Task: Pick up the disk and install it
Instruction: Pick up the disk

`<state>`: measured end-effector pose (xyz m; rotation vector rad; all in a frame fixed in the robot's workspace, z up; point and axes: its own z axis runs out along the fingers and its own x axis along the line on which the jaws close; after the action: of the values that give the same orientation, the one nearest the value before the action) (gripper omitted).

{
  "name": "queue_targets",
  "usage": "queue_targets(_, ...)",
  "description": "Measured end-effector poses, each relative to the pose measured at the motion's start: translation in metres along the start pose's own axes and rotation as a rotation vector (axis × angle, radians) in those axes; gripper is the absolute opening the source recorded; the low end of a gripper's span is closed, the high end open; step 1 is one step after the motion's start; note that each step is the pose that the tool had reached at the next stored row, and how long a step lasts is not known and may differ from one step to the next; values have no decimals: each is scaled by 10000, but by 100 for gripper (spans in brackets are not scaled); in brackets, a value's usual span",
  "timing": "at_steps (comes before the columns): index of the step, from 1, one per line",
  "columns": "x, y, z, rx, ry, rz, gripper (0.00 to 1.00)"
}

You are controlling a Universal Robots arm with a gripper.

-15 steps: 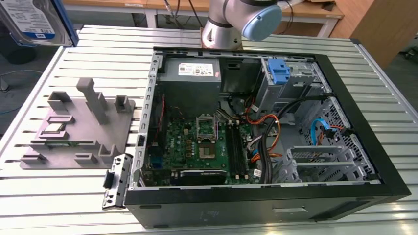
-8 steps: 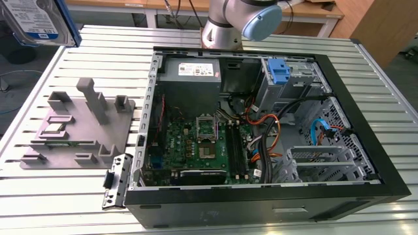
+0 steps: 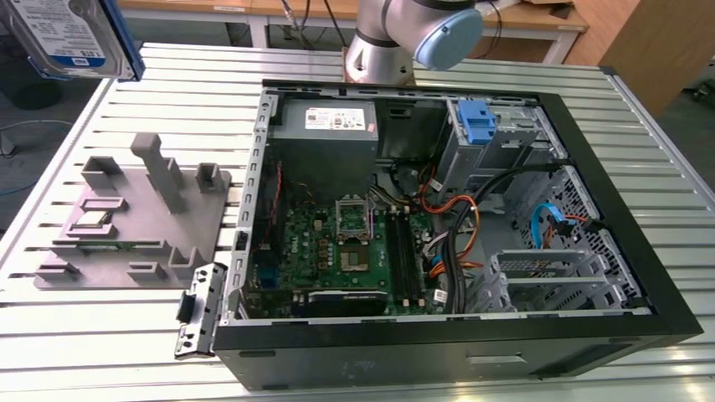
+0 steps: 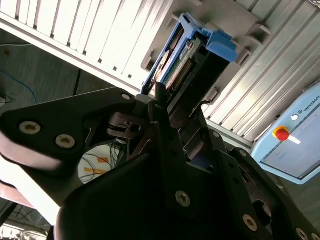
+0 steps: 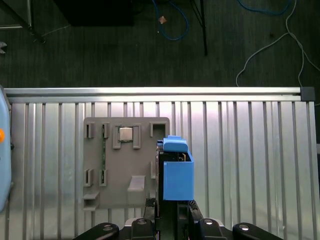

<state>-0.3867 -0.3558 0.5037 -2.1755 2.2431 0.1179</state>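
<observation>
Gripping the disk [image 3: 67,38] firmly, the claw [image 5: 175,215] holds it aloft, clear of the grey holder [image 3: 134,218] on the counter [image 3: 112,335]. Pickup looks complete; installation into the open computer case [image 3: 391,360] is not yet done.

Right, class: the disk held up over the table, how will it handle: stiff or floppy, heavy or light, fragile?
Probably rigid: the disk sticks out flat though the tool grips just one end. Likely heavy for its size, as its body looks like metal. Its exposed connector pins seem fragile, so knocks could harm them.
</observation>
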Motion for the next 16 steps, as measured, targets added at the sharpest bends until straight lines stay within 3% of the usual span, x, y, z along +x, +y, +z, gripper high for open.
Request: queue_targets(16,-3,-98,-4,1,-1,0,35)
